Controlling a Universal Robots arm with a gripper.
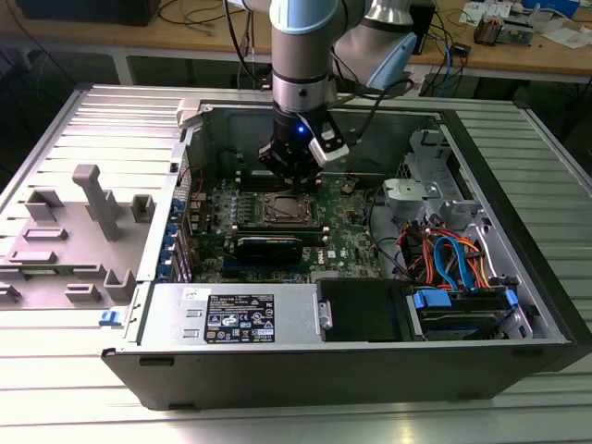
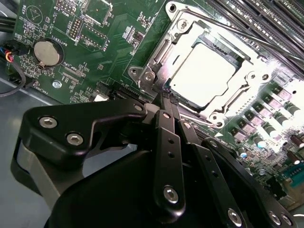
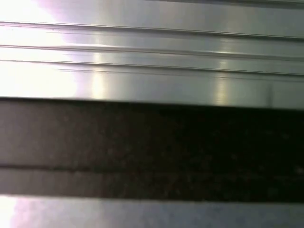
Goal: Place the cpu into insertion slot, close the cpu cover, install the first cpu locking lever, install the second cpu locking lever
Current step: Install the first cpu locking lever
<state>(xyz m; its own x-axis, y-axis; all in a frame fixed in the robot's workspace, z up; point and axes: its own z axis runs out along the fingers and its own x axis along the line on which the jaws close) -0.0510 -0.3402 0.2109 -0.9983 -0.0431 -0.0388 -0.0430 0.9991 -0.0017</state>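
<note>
Well off to the exterior view's left of the claw (image 1: 290, 178), out on the ribbed desk (image 1: 55, 407): a grey fixture (image 1: 92, 199) with upright posts. Closer in, the open computer case (image 1: 190, 129), its wall between fixture and claw.

Lowered into that case, fingers (image 2: 167, 137) pressed fully together, with nothing seen pinched between them. Tips right at the near edge of the cpu cover (image 2: 161, 47). Off to one side of the claw on the green motherboard (image 2: 109, 61), a round coin battery (image 2: 47, 51).

Just beyond the tips: the cpu (image 2: 209, 71), flat and face up in the insertion slot (image 1: 283, 210). Square, so no long axis, with its edges in line with the cover's window. Cover apparently down flat around it. Along the slot's far side, a thin wire lever (image 2: 223, 26), latched or not impossible to tell, and past it the memory slots (image 2: 266, 19).

Beside the slot, a long black card (image 1: 268, 245). Well apart to the exterior view's right, blue and orange cables (image 1: 444, 259). Walled in all round by the case, open only overhead.
</note>
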